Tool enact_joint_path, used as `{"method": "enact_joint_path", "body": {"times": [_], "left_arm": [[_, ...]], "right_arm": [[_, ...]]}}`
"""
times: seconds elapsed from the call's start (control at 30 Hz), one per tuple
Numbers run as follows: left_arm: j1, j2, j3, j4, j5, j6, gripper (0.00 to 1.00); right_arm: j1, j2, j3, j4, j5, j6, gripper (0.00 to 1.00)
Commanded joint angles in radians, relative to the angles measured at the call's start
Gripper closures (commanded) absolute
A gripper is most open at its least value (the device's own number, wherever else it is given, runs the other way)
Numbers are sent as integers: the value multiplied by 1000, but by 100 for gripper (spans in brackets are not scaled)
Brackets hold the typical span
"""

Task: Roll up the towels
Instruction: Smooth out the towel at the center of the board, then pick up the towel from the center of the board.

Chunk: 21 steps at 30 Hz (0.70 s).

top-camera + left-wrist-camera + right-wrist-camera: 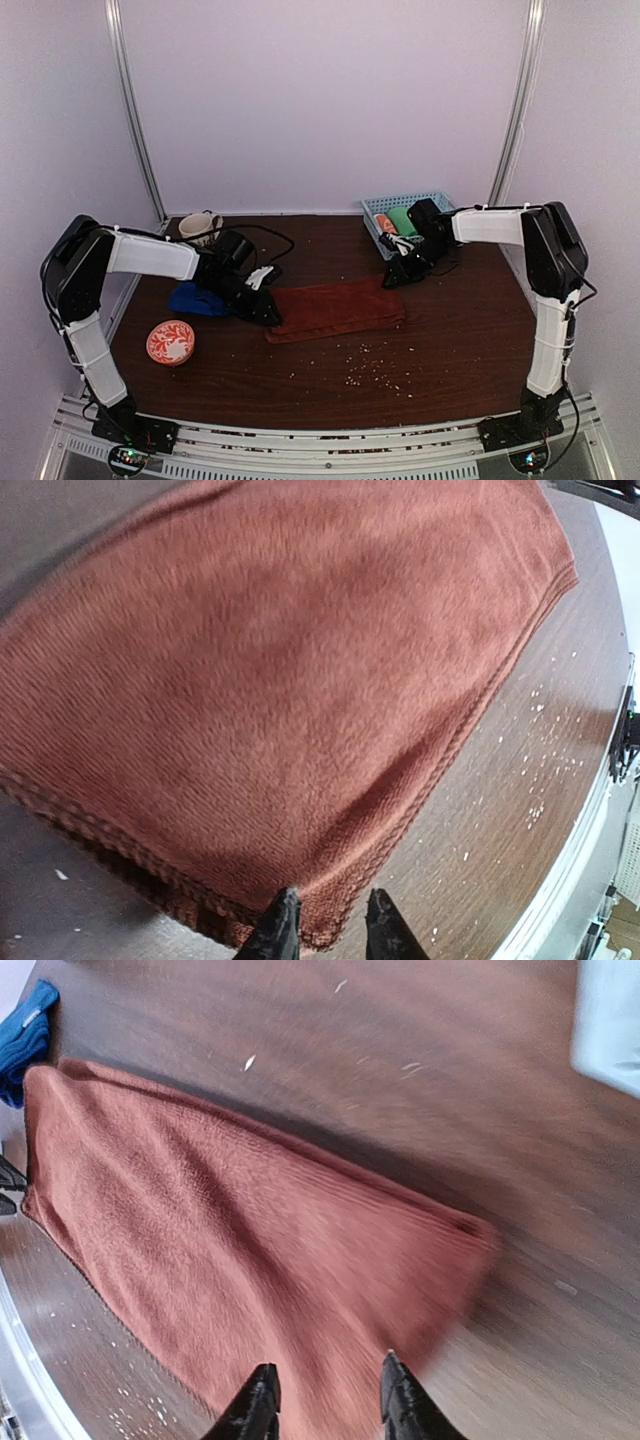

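1. Rolling not yet begun: rust-brown towel (335, 308) is laid flat mid-desk (450, 330); blue towel (195, 298) is bunched just beside its L end.
2. Brown towel's long axis is set L-R across the desk.
3. Left gripper (332, 892): narrow gap at L hem, clamping can't be told. Right gripper (328, 1362): held apart over R end.

Soft even light; right wrist view motion-blurred.

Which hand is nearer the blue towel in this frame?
Left. The left hand is at the left end of the rust-brown towel, right beside the blue towel; the right hand is over the opposite end, near the basket.
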Motion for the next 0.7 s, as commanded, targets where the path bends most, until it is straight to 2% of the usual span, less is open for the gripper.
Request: {"method": "enact_joint_path", "body": {"times": [0.0,0.17,0.4,0.67], "left_arm": [[0,-26,68,4,-37,12,76],[1,7,115,-17,-83,22,76],[1,-15,91,-10,-122,16,76],[0,-15,81,-10,-148,10,75]], "right_arm": [[-17,-124,-60,51,128,28,63],[-21,-76,-59,0,85,25,60],[-19,-3,-48,-17,82,43,61],[-6,48,-40,-20,6,52,65]]}}
